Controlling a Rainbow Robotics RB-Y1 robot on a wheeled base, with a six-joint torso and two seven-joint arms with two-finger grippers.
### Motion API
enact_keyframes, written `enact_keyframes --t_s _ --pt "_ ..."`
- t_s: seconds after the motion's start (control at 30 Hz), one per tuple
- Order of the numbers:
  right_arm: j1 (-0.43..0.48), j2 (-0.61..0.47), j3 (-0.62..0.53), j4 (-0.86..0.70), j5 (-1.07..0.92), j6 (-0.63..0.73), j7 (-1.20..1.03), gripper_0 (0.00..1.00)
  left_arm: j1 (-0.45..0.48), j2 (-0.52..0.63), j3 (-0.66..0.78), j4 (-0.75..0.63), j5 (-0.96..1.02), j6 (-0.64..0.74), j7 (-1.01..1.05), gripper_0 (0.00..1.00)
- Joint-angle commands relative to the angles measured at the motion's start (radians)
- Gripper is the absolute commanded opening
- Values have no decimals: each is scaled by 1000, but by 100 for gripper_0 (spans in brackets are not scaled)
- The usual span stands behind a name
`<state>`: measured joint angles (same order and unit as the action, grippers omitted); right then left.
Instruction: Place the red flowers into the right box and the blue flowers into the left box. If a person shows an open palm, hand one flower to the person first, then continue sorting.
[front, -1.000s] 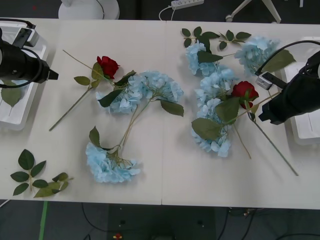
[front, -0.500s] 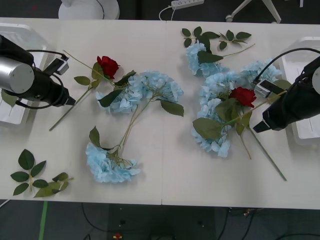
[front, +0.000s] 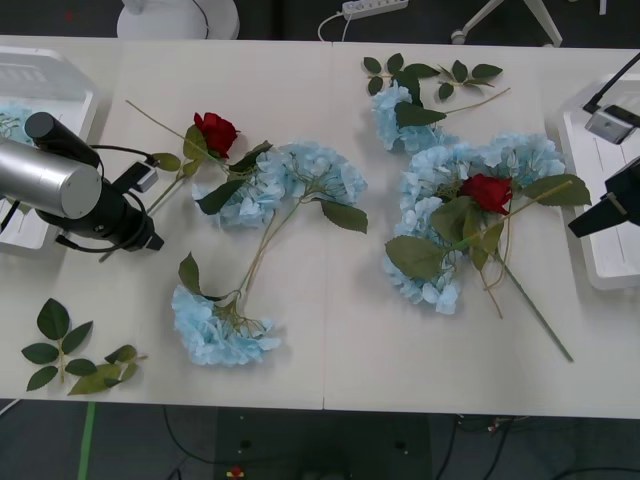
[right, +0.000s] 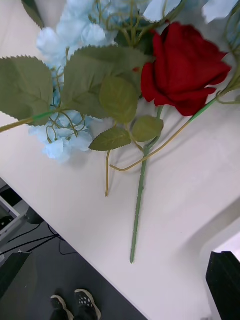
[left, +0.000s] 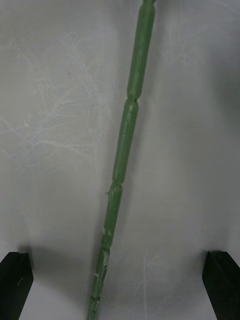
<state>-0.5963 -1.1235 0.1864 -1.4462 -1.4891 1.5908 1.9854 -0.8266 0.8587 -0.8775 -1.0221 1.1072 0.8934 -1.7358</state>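
Note:
Two red flowers lie on the table: one rose (front: 216, 132) at the left, one rose (front: 488, 192) (right: 185, 70) on top of the right-hand blue flowers (front: 432, 175). More blue flowers (front: 300, 175) (front: 220, 330) lie mid-table. My left gripper (front: 148, 240) (left: 120, 285) is open, low over the left rose's stem (left: 125, 150), which runs between its fingers. My right gripper (front: 582, 224) hangs open beside the right box (front: 605, 265), clear of the rose, with one finger (right: 223, 282) showing. The left box (front: 50, 75) holds something blue at its far edge.
Bloomless leaf sprigs lie at the front left (front: 70, 355) and at the back (front: 430, 72). The right rose's long stem (front: 535, 310) points toward the front edge. My right wrist camera hangs over the right box.
My left arm swung from over the left box down onto the left rose's stem. My right gripper drew back to the right, and the right rose now lies on the blue flowers.

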Motion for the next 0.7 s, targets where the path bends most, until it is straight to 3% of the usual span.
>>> enact_keyframes --t_s 0.03,0.43,0.47,0.53,0.57,0.63,0.67,0.7 --pt "-4 -15 -99 -23 9 11 -112 100 -43 -41 -21 37 19 -14 -85 100" --pt "-45 159 33 30 337 -124 -583 100 -60 -141 -32 163 2 -82 -106 100" --pt "-46 168 41 41 345 -133 -593 100 -62 -141 -40 165 2 -85 -110 95" --pt "-46 194 59 70 349 -170 -603 100 -66 -141 -67 165 5 -100 -111 60" --pt "-46 202 64 78 349 -180 -606 100 -66 -141 -74 166 8 -103 -111 51" --pt "-46 222 67 104 354 -201 -611 100 -66 -141 -83 175 11 -106 -110 6" --pt "-46 232 68 116 357 -212 -612 100 -66 -144 -83 186 13 -106 -111 0" --pt "-46 238 73 122 360 -224 -614 100 -66 -145 -83 194 14 -108 -114 0"
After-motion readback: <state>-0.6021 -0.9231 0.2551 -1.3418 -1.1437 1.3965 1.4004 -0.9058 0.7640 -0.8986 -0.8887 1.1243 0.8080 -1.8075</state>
